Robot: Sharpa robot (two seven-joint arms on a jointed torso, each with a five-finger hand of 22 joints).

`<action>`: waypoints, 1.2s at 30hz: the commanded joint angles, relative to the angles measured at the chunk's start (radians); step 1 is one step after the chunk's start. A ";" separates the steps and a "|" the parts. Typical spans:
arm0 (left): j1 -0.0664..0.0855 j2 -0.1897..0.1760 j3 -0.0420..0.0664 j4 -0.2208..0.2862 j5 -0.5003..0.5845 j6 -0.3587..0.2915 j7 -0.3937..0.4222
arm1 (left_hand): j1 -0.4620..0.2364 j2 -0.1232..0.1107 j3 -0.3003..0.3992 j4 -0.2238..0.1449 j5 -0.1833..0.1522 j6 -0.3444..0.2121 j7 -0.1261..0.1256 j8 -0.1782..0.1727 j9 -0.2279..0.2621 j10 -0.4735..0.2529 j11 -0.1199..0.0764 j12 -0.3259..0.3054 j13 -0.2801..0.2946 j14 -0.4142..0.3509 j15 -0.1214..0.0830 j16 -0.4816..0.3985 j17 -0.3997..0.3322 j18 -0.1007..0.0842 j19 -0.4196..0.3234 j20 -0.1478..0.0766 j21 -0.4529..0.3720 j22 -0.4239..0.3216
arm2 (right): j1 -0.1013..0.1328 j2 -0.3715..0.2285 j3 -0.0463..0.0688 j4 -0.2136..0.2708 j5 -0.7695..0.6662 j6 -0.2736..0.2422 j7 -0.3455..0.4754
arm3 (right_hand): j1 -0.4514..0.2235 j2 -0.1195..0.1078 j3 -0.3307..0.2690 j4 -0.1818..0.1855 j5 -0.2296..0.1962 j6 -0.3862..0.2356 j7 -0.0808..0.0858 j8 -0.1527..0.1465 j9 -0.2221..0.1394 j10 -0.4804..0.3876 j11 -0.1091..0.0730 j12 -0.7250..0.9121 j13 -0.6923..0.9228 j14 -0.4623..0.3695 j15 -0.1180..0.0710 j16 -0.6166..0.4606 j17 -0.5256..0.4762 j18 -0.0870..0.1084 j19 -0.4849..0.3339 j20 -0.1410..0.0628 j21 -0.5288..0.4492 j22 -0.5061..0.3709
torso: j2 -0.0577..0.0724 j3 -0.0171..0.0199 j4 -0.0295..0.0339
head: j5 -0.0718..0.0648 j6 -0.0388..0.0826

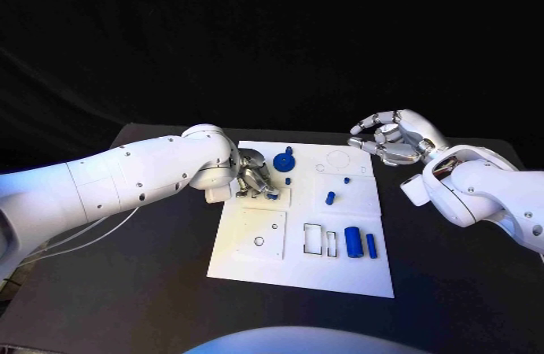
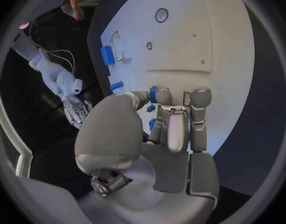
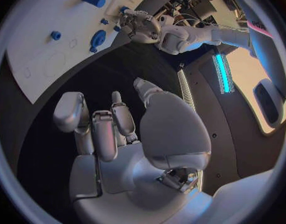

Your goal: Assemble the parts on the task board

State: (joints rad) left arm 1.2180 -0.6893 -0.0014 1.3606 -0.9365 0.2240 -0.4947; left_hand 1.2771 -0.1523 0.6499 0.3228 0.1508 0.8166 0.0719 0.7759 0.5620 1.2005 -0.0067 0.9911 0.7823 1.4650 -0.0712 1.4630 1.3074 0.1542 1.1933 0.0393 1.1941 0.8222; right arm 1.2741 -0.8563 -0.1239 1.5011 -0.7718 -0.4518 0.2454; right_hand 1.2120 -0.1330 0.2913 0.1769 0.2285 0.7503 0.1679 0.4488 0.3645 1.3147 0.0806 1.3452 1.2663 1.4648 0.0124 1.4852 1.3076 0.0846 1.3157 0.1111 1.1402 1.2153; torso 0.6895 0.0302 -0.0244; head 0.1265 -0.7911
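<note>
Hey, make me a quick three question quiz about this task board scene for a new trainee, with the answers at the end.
1. True or false: the right hand holds a blue part.
2. Which hand is over the task board? A) left B) right
3. Fill in: the blue gear-like disc lies near the board's ____ edge.

Key: 1 false, it hovers empty beside the board. 2 A, the left hand. 3 far.

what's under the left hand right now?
The left hand sits over the task board's left edge. Small blue parts peek out by its fingers; whether it grips one is hidden.
</note>
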 commanded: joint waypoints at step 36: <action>-0.004 -0.015 -0.005 0.052 -0.167 -0.068 0.002 | -0.158 -0.085 0.320 -0.279 0.187 0.032 -0.025 0.077 0.082 0.093 -0.022 0.105 0.097 0.073 -0.016 0.041 0.120 -0.035 0.067 -0.019 0.104 0.148 | -0.003 -0.001 -0.001 -0.006 -0.008 0.022 -0.001 | 0.001 -0.002 -0.006 0.014 0.004 -0.012 -0.001 0.010 0.002 -0.011 0.003 -0.006 -0.003 0.050 -0.003 -0.007 0.060 0.021 -0.010 0.003 -0.010 -0.005 | 0.000 0.0005 -0.0013 | 0.006 -0.005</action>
State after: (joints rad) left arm 1.2140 -0.7073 -0.0065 1.4119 -1.0641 0.1307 -0.4894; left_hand 1.1286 -0.2394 0.7477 0.2714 0.3345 0.8459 0.0535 0.8465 0.6421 1.2872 -0.0285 1.0913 0.8779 1.4652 -0.0787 1.5008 1.3073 0.1386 1.2546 0.0216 1.2945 0.9696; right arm 1.2716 -0.8576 -0.1251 1.4951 -0.7723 -0.4417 0.2415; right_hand 1.2120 -0.1330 0.2844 0.1838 0.2285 0.7433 0.1676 0.4526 0.3651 1.3113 0.0841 1.3452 1.2638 1.4648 0.0124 1.4852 1.3074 0.0847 1.3122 0.1148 1.1364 1.2115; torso 0.6892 0.0317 -0.0258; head 0.1336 -0.7956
